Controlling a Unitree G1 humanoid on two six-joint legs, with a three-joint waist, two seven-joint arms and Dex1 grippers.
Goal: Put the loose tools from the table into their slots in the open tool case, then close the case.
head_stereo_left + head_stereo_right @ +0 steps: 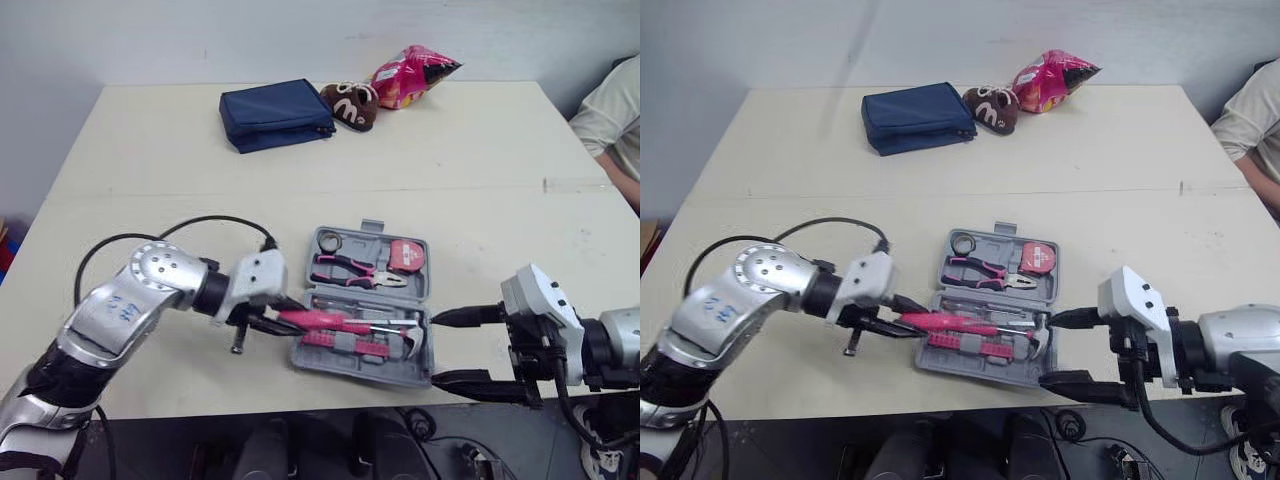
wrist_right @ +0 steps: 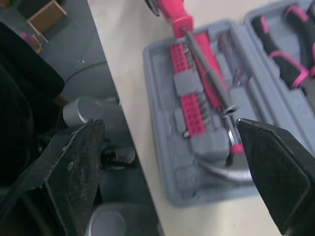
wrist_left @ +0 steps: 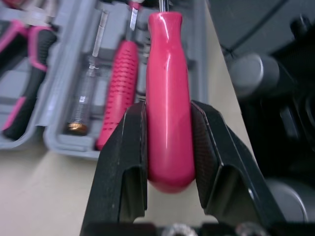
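The open grey tool case lies near the table's front edge, holding pliers, a tape measure, a hammer and a pink bit holder. My left gripper is shut on the pink handle of a screwdriver, whose shaft reaches over the case's front half. In the left wrist view both fingers clamp that screwdriver handle. My right gripper stands open just right of the case, one finger near its right rim, the other at the table edge.
At the table's far side lie a navy pouch, a brown plush toy and a pink snack bag. A person's arm shows at the right edge. The table's front edge runs just below the case.
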